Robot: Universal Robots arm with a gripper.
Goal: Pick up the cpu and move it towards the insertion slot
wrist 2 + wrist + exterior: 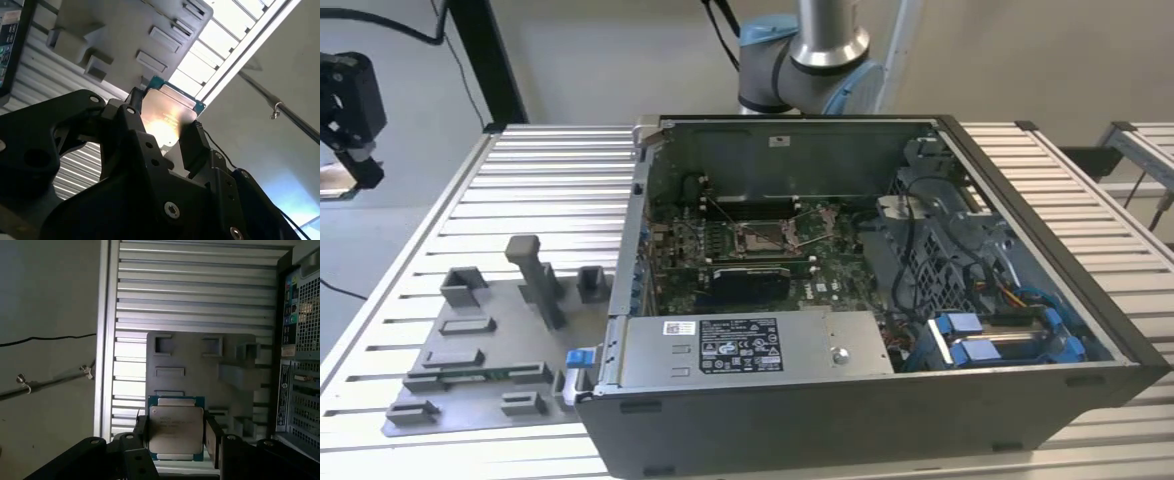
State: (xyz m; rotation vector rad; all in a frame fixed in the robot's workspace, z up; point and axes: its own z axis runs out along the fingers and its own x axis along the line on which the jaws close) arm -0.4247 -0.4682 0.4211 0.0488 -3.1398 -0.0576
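Your gripper (176,432) pinches the cpu (176,427) by two opposite edges, above the grey fixture plate (200,365) and well apart from the insertion slot (761,237). Judged light, stiff, thin and slick-edged, with a fragile underside: grip the edges only

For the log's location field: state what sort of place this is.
Probably a robot workcell for PC assembly: open computer case on a slatted metal table, a cpu in the gripper.

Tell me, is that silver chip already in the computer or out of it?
Out. In both wrist views the gripper clamps the cpu, grey fixture plate behind it, outside the case.
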